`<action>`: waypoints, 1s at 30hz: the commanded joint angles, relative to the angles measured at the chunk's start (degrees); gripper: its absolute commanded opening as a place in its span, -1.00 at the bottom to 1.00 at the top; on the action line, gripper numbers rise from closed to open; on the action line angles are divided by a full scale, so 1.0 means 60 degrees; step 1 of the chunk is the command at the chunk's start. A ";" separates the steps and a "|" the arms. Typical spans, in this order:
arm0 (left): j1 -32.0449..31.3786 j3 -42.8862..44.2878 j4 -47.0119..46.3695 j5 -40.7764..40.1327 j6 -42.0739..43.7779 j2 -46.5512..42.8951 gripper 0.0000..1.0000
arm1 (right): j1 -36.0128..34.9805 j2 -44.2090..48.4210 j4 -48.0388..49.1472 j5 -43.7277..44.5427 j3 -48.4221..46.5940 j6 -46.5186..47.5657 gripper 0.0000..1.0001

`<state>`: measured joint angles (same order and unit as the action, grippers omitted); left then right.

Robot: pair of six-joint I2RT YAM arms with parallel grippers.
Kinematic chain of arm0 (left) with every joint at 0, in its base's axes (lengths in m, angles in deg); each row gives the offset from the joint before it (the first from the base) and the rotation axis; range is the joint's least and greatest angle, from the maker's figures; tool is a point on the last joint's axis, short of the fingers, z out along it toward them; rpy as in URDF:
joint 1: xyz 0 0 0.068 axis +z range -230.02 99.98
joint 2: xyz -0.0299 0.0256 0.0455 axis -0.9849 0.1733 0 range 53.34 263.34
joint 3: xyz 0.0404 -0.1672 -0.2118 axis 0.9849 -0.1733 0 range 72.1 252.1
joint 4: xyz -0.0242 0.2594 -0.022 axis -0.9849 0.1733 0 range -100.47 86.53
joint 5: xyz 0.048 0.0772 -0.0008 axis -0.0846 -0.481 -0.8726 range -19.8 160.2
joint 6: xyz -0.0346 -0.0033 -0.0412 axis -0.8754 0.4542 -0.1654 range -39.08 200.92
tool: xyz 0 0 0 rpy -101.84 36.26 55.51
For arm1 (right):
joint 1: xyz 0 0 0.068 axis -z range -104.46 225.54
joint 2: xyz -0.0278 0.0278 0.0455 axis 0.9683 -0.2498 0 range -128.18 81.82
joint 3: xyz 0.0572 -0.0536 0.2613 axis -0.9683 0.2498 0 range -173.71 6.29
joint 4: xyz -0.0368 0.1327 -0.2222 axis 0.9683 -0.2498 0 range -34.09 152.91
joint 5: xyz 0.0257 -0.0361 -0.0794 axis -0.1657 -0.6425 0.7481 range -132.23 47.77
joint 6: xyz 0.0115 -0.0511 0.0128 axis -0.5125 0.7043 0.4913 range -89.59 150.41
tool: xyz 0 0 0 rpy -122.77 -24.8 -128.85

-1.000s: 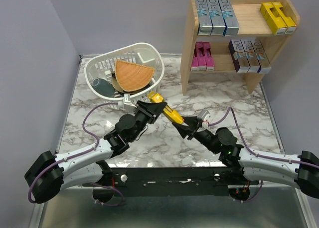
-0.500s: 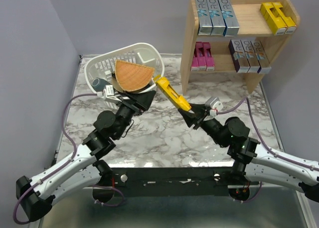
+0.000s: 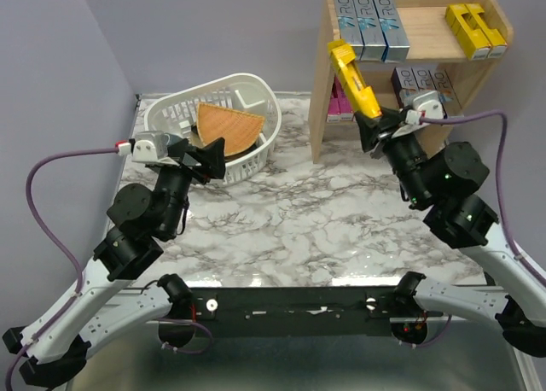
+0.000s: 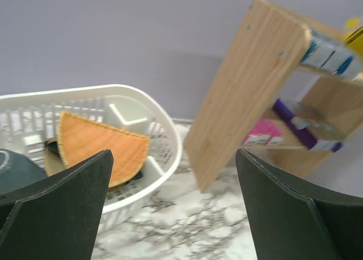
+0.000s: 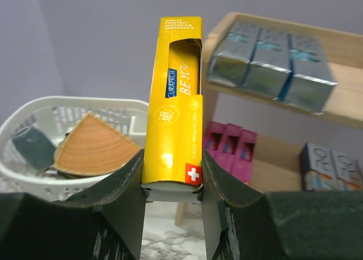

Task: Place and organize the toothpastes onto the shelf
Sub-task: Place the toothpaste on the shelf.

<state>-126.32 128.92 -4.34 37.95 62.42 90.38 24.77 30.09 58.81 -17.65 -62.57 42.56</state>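
A second ago both grippers met over the middle of the marble table (image 3: 299,212), each pinching one end of the yellow carton (image 3: 351,79). Now the left gripper (image 3: 209,156) has let go. Its jaws stand wide apart with nothing between them, and it has drawn back to the near left side of the white basket (image 3: 256,88), where the orange wedge (image 3: 226,128) lies unmoved.

The right gripper (image 3: 375,128) alone has the yellow carton, its jaws clamped on the lower end. It has carried the carton up and away from the basket to the front left of the shelf (image 3: 322,92), where it is held tilted in the air, not yet set down. The blue-silver cartons (image 3: 368,28), the two yellow cartons (image 3: 474,28) and the pink cartons (image 5: 229,149) sit on the tiers as before.
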 commanded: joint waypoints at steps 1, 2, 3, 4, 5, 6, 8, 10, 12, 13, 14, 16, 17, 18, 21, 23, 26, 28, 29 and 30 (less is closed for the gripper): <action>0.0290 -0.0562 0.0458 -0.0735 0.2042 0.0389 0.98 | 0.1090 -0.0489 -0.1001 0.0064 -0.1968 0.0626 -0.34; 0.0465 -0.0650 0.0472 -0.0356 0.2145 0.0404 0.98 | 0.1513 -0.0621 -0.1074 0.0049 -0.2217 0.0715 -0.32; 0.0495 -0.0796 0.0516 -0.0295 0.2233 0.0433 0.98 | 0.1749 -0.0738 -0.1075 -0.0023 -0.2727 0.0759 -0.32; 0.0510 -0.0841 0.0545 -0.0294 0.2249 0.0492 0.98 | 0.1998 -0.0986 -0.1075 -0.0126 -0.2935 0.0890 -0.32; 0.0525 -0.0856 0.0633 -0.0250 0.2263 0.0521 0.98 | 0.2566 -0.1163 -0.1234 -0.0214 -0.3227 0.0935 -0.32; 0.0539 -0.0885 0.0648 -0.0207 0.2292 0.0536 0.98 | 0.2876 -0.1309 -0.1381 -0.0302 -0.3738 0.0935 -0.32; 0.0569 -0.1002 0.0517 -0.0206 0.2394 0.0565 0.98 | 0.3941 -0.1864 -0.1906 -0.0755 -0.4341 0.0833 -0.32; 0.0656 -0.1149 0.0429 -0.0206 0.2439 0.0609 0.98 | 0.4721 -0.2261 -0.2303 -0.1281 -0.5144 0.0469 -0.32; 0.0701 -0.1207 0.0399 -0.0250 0.2468 0.0653 0.98 | 0.5879 -0.2890 -0.2860 -0.2218 -0.5630 0.0175 -0.32; 0.0788 -0.1222 0.0399 -0.0279 0.2454 0.0682 0.98 | 0.6216 -0.3110 -0.3021 -0.2497 -0.6097 -0.0058 -0.32; 0.0818 -0.1237 0.0370 -0.0279 0.2454 0.0697 0.98 | 0.6828 -0.3345 -0.3444 -0.3051 -0.6406 -0.0177 -0.32; 0.0862 -0.1310 0.0326 -0.0265 0.2454 0.0683 0.98 | 0.7316 -0.4150 -0.3914 -0.3566 -0.6919 -0.0454 -0.32; 0.0876 -0.1325 0.0268 -0.0279 0.2483 0.0683 0.98 | 0.7666 -0.4428 -0.4279 -0.3946 -0.7386 -0.0529 -0.32; 0.0891 -0.1383 0.0238 -0.0294 0.2483 0.0697 0.98 | 0.7814 -0.4794 -0.4384 -0.4051 -0.7521 -0.0587 -0.32; 0.0993 -0.1398 0.0238 -0.0265 0.2498 0.0727 0.98 | 0.8342 -0.5206 -0.4546 -0.4506 -0.7698 -0.0895 -0.33; 0.1125 -0.1384 0.0281 -0.0134 0.2425 0.0727 0.98 | 0.8765 -0.5529 -0.4692 -0.4943 -0.7727 -0.1261 -0.33; 0.1374 -0.1398 0.0282 -0.0001 0.2293 0.0698 0.98 | 0.9075 -0.5837 -0.4795 -0.5151 -0.7655 -0.1554 -0.33; 0.1462 -0.1442 0.0253 0.0072 0.2263 0.0668 0.98 | 0.9178 -0.5939 -0.4795 -0.5195 -0.7567 -0.1686 -0.33; 0.1506 -0.1442 0.0253 0.0087 0.2234 0.0668 0.98 | 0.9236 -0.6041 -0.4795 -0.5224 -0.7566 -0.1716 -0.33; 0.1506 -0.1442 0.0238 0.0130 0.2220 0.0668 0.98 | 0.9295 -0.6086 -0.4781 -0.5224 -0.7566 -0.1745 -0.33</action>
<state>-118.17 121.03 -1.43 36.94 76.41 94.90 78.89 -6.28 30.29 -45.24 -106.70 35.15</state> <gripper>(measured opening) 0.992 0.450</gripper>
